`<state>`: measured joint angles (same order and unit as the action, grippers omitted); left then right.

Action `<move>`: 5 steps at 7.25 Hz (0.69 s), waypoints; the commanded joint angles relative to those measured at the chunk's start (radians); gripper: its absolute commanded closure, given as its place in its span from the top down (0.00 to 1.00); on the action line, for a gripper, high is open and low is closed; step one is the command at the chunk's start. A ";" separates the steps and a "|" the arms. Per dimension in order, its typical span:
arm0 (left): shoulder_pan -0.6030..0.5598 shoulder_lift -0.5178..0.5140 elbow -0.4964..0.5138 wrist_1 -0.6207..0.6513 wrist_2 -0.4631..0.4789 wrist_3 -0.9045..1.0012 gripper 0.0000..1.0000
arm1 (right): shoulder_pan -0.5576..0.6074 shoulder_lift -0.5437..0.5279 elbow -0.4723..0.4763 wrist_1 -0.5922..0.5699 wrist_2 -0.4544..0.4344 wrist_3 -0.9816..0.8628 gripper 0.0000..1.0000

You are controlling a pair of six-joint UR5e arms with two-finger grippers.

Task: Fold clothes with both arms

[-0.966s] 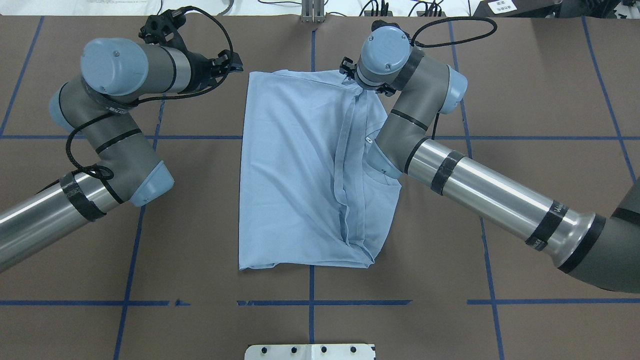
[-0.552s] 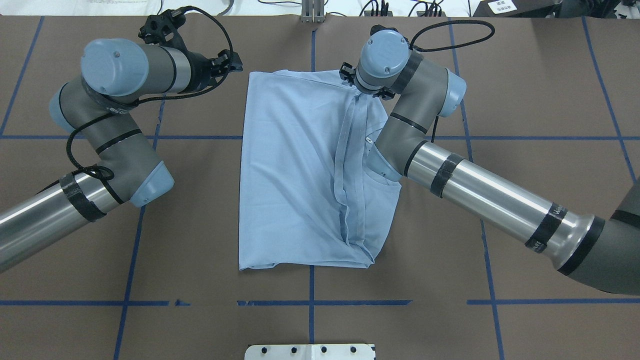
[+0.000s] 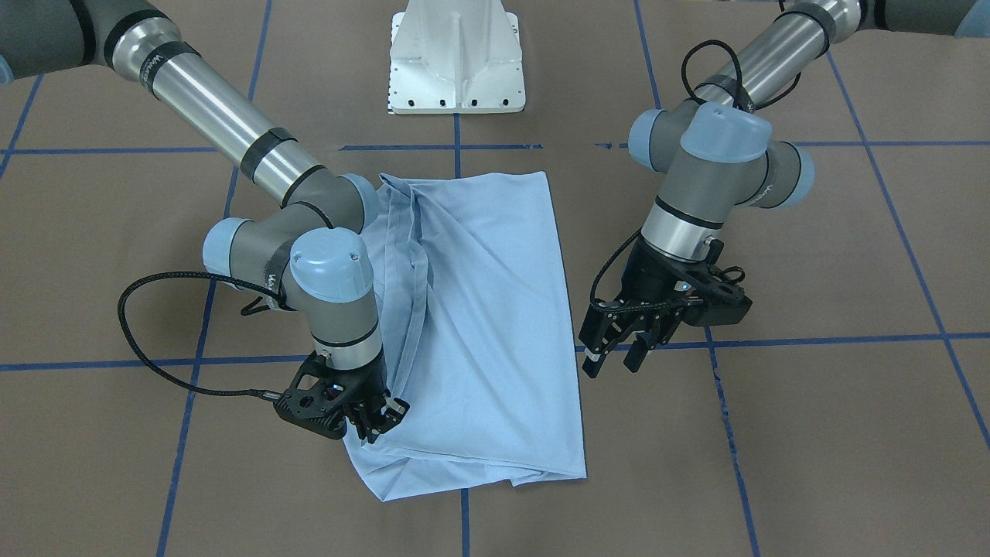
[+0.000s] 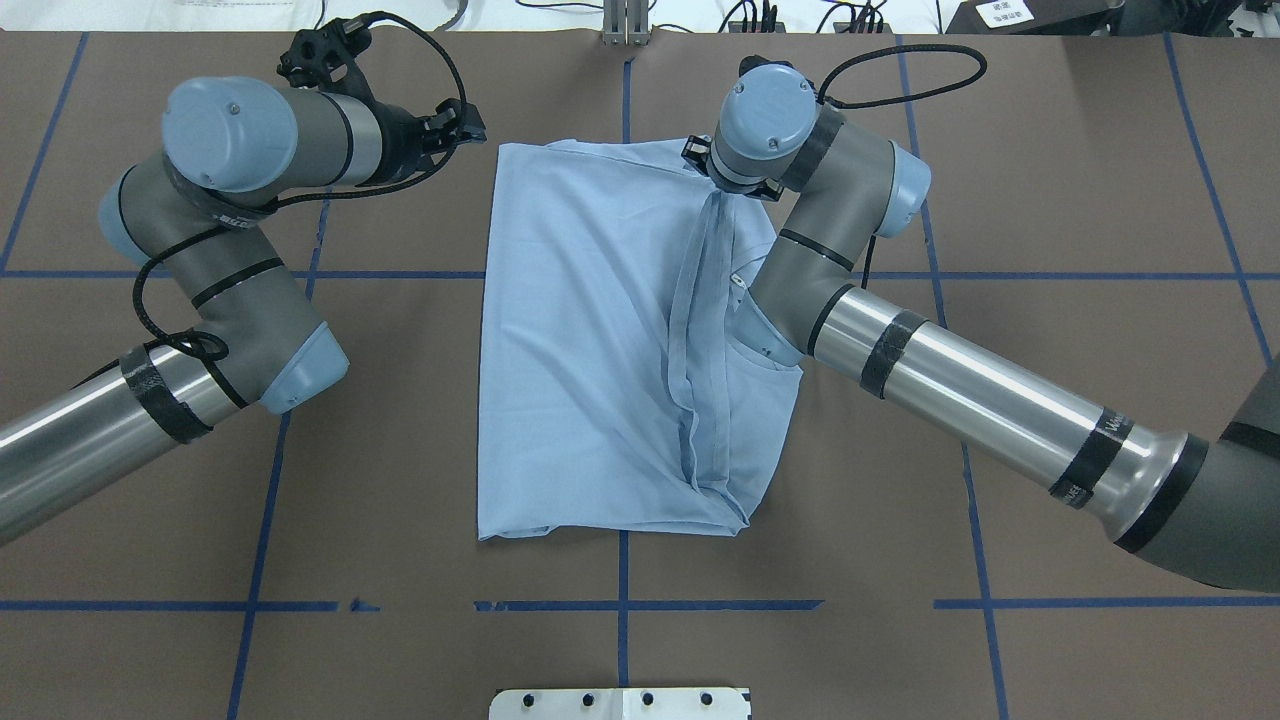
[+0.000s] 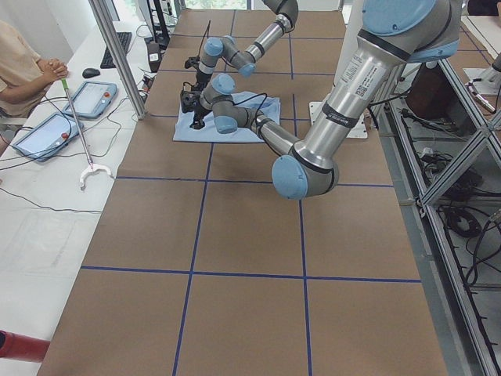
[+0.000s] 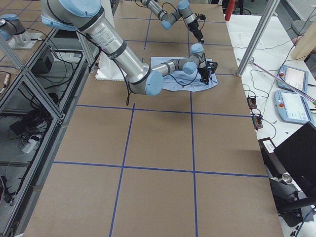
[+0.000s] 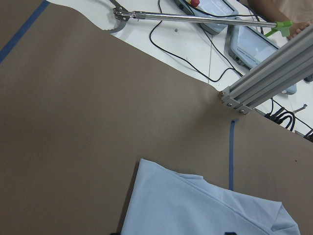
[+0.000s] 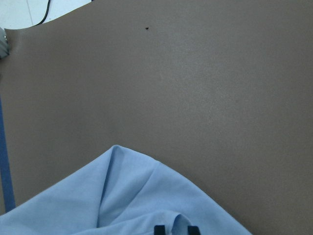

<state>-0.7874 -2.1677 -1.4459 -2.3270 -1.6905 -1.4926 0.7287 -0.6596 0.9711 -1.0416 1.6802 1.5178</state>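
Exterior front-facing view: right hand (image 3: 374, 418) closing on light blue T-shirt (image 3: 495, 309), left hand (image 3: 615, 357) spread apart just beside it.

A brown, matte, paper-covered worktop (image 4: 1050, 150) is divided into large rectangles by thin blue tape lines (image 4: 1090, 275). Seen from overhead, a light blue cloth T-shirt (image 4: 590, 350) is laid at its centre, folded into a rough upright rectangle. The tape line running from 12 to 6 o'clock and the crossing line from 9 to 3 o'clock are both covered where the shirt lies. The shirt's edge toward 9 o'clock is straight and flat. A narrow hemmed band is doubled over the half toward 3 o'clock, where the cloth is creased. At 6 o'clock, well apart from the shirt, a white flanged metal base plate (image 4: 680, 710) is seated at the worktop's edge.
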 commanded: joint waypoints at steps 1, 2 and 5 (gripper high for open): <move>0.000 0.000 0.002 0.000 -0.001 0.000 0.76 | 0.000 0.000 -0.005 0.000 0.004 -0.018 0.00; 0.000 0.000 0.004 0.000 -0.002 0.000 0.76 | 0.006 0.006 -0.003 0.000 0.004 -0.019 0.00; 0.004 0.002 0.013 -0.012 -0.002 0.000 0.76 | 0.086 0.024 -0.002 0.000 0.048 -0.076 0.00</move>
<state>-0.7846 -2.1670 -1.4360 -2.3345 -1.6920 -1.4926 0.7809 -0.6402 0.9692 -1.0416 1.7031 1.4675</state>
